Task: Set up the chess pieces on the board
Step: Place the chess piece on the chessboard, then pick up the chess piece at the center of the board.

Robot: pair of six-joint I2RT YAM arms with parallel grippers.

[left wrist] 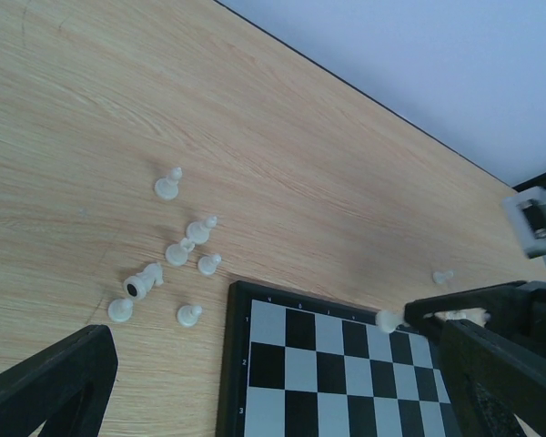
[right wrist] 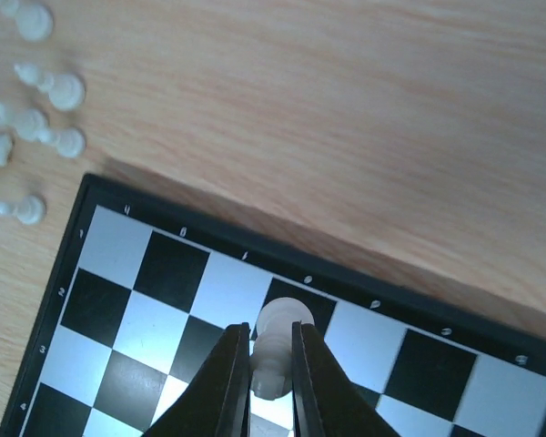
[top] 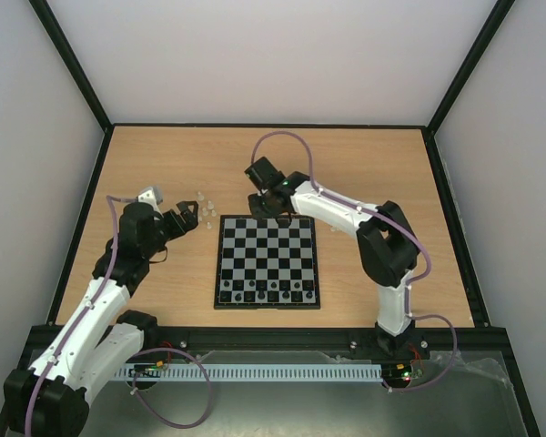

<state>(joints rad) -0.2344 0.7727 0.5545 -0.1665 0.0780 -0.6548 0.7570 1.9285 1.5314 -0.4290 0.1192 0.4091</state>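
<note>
The board (top: 268,250) lies flat in the middle of the table. My right gripper (top: 275,211) is shut on a whitish chess piece (right wrist: 278,350) and holds it over the board's far row (right wrist: 164,264). The held piece also shows in the left wrist view (left wrist: 389,319). Several whitish chess pieces (top: 203,205) lie loose on the wood off the board's far left corner (left wrist: 178,251) (right wrist: 64,89). My left gripper (top: 187,218) is open and empty, just left of that cluster; its fingers (left wrist: 45,382) frame the board's corner (left wrist: 318,373).
Tiny black pieces (top: 268,291) stand in the board's two near rows. One more whitish piece (left wrist: 443,276) lies on the wood beyond the board's far edge. Black frame posts and grey walls bound the table.
</note>
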